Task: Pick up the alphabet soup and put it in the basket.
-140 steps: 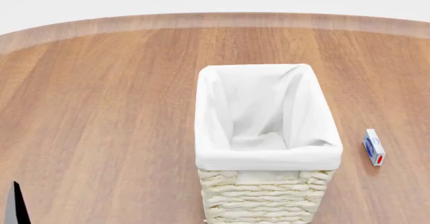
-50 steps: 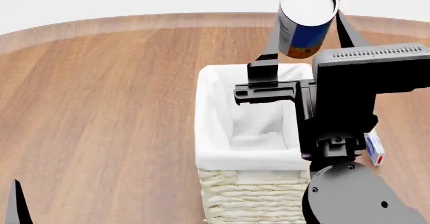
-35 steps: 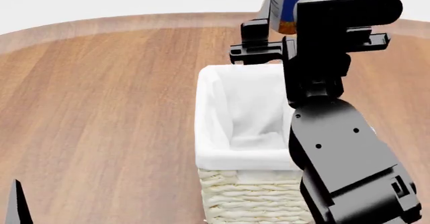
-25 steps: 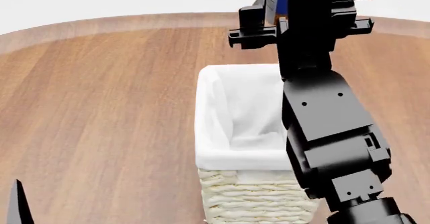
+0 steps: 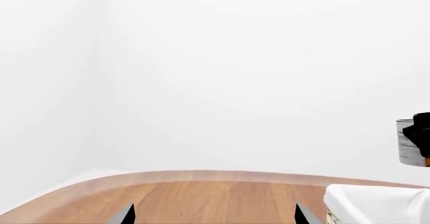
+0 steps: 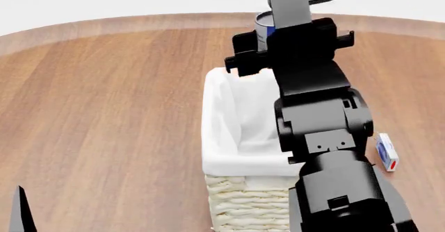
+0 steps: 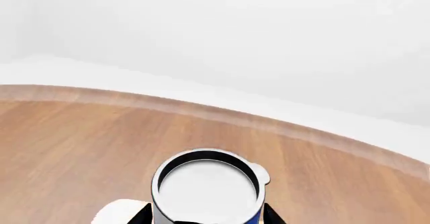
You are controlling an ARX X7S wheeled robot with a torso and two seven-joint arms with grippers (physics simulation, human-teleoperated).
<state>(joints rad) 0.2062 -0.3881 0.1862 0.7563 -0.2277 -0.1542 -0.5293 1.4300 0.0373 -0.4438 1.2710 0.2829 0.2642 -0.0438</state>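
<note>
Above the far end of the basket (image 6: pixel 222 138), my right gripper (image 7: pixel 205 215) clenches the alphabet soup (image 7: pixel 205 191), white top facing its camera. Near the basket's side lies a small blue box (image 6: pixel 386 152). My left gripper's (image 5: pixel 211 216) fingertips stand apart, holding nothing.

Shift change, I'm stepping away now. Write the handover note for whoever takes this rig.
Right gripper: shut on the alphabet soup, held in the air at the far end of the basket.
Left gripper: open, nothing between its fingertips, low at the robot's left.
Done: can picked up and carried to the basket.
Left: bring it over the lined opening, lower it, release, pull the arm back.
A small blue and white box lies on the table right of the basket; leave it.
</note>
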